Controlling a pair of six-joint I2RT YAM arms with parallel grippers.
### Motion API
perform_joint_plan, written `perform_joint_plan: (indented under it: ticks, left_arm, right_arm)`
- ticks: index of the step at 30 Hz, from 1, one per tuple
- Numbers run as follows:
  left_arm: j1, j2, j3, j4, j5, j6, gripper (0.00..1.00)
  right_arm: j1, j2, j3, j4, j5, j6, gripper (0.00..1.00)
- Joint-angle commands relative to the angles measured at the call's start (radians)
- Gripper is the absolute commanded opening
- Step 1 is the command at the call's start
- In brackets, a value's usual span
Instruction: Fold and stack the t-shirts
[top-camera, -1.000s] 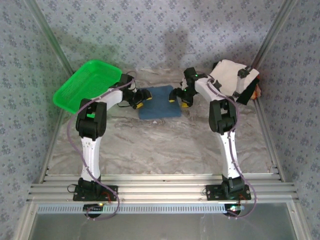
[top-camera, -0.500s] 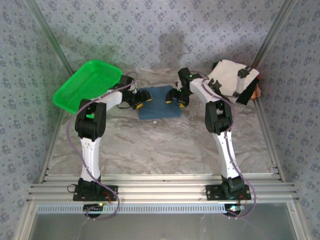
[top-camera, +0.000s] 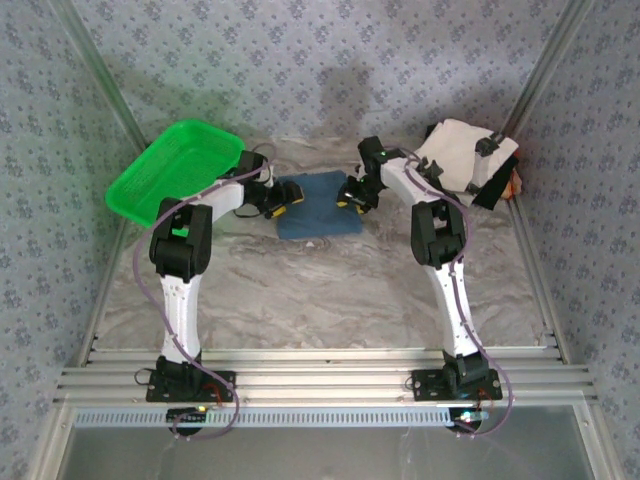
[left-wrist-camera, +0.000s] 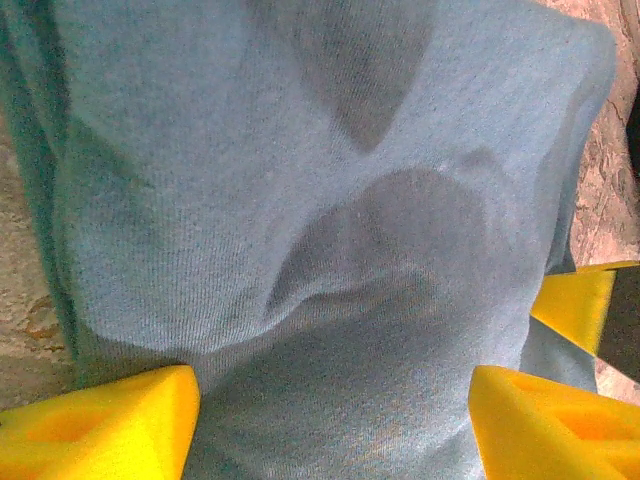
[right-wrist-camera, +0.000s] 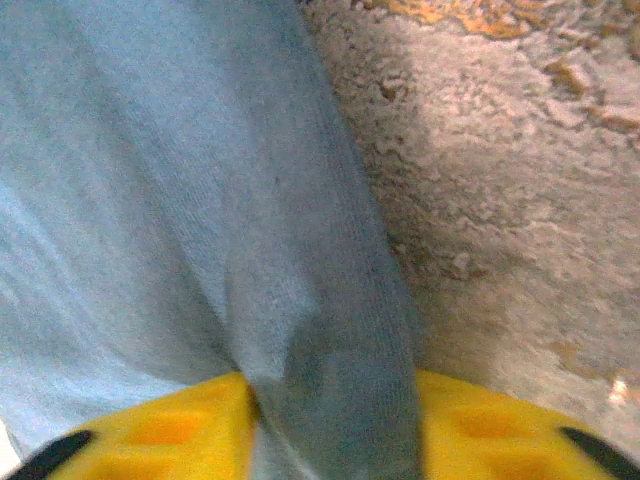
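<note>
The dusty-blue t-shirt (top-camera: 322, 207) lies folded into a small rectangle at the back middle of the table. My left gripper (top-camera: 282, 200) is at its left edge. In the left wrist view its yellow fingers (left-wrist-camera: 110, 420) stand wide apart, open, with the blue cloth (left-wrist-camera: 330, 200) spread between and under them. My right gripper (top-camera: 351, 194) is at the shirt's right edge, closing on a bunched fold of the blue t-shirt (right-wrist-camera: 330, 400). A stack of folded shirts (top-camera: 462, 158), the top one white with black patches, sits at the back right.
The green mesh basket (top-camera: 175, 170) leans at the back left, close to my left arm. Something orange (top-camera: 516, 186) pokes out beside the stack at the right frame rail. Bare marbled tabletop (top-camera: 320, 290) stretches from the shirt to the near edge.
My right gripper has moved left onto the shirt's right edge and is closing on the cloth. The left gripper has hardly moved.
</note>
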Motion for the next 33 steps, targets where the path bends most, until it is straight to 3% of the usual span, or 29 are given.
perform_joint_plan:
  ticks: [1, 6, 10, 15, 24, 33]
  left_arm:
    - [0.01, -0.007, -0.037, -0.093, 0.0, 0.01, 0.72]
    - [0.019, -0.106, -0.016, -0.062, 0.033, -0.033, 0.73]
    - [0.028, -0.197, 0.045, -0.115, 0.033, -0.022, 0.74]
    - [0.053, -0.299, 0.086, -0.165, 0.029, -0.033, 0.75]
    - [0.093, -0.431, 0.032, -0.179, -0.02, -0.038, 0.76]
    - [0.126, -0.475, -0.075, -0.148, -0.038, -0.042, 0.76]
  right_arm:
    - [0.047, 0.065, -0.017, 0.093, -0.078, 0.036, 0.29]
    - [0.036, 0.05, 0.001, 0.103, -0.076, 0.022, 0.0]
    - [0.024, 0.01, 0.042, 0.04, -0.026, -0.058, 0.0]
    - [-0.014, -0.056, 0.088, -0.082, 0.153, -0.159, 0.0]
    - [-0.084, -0.149, 0.167, -0.154, 0.471, -0.316, 0.0]
    - [-0.127, -0.142, 0.303, -0.152, 0.612, -0.498, 0.0]
